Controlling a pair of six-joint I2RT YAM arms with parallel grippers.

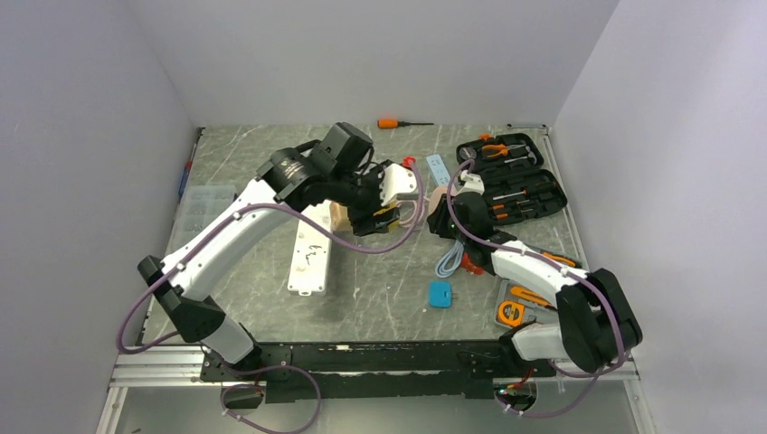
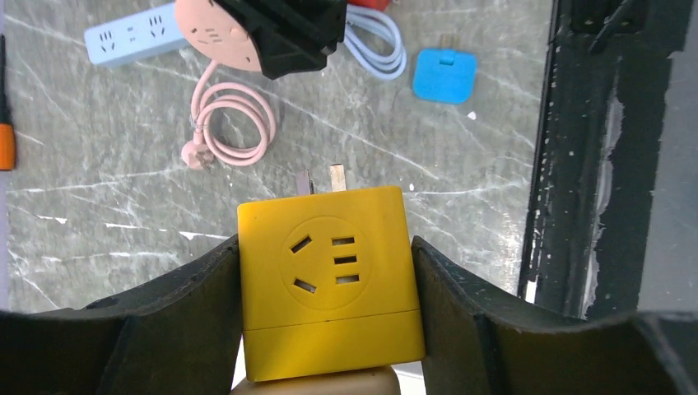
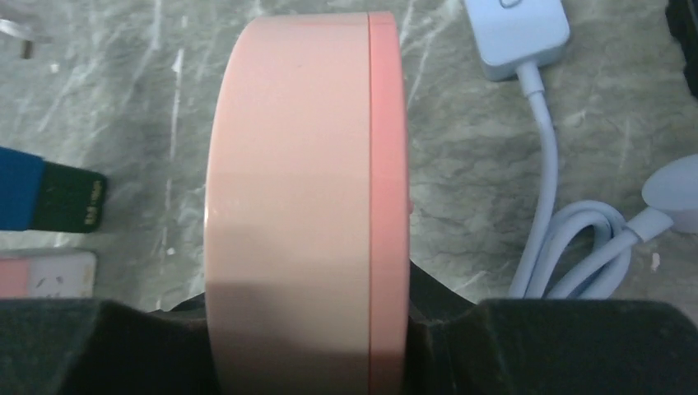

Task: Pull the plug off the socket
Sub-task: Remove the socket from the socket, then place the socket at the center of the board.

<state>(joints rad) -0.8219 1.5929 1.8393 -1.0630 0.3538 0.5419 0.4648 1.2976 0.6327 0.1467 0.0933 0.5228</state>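
Nearest the arm bases, a small blue adapter (image 1: 440, 294) and an orange tape measure (image 1: 511, 314) lay on the table (image 1: 380, 271), to the right of a long white strip and about level with its close end. The white strip lay flat left of centre and ran away from the bases.

Just past the white strip's far end and to its right, the left gripper (image 1: 387, 215) was clamped on the plug (image 2: 329, 284). This was a yellow cube pinched on two opposite sides between the black fingers (image 2: 189, 304). Its two metal prongs (image 2: 336, 176) stood bare above the table, clear of the socket.

Further right of the white strip, the right gripper (image 3: 309, 317) was closed around the socket, a round pink disc (image 3: 304, 164) held on edge. A pink cord (image 2: 239, 123) lay coiled on the table, also right of the white strip.

Beyond the white strip's far end and to the right lay a light-blue strip (image 1: 438, 166), then an open tool case (image 1: 511, 179). Farthest off was an orange-handled screwdriver (image 1: 396, 122).
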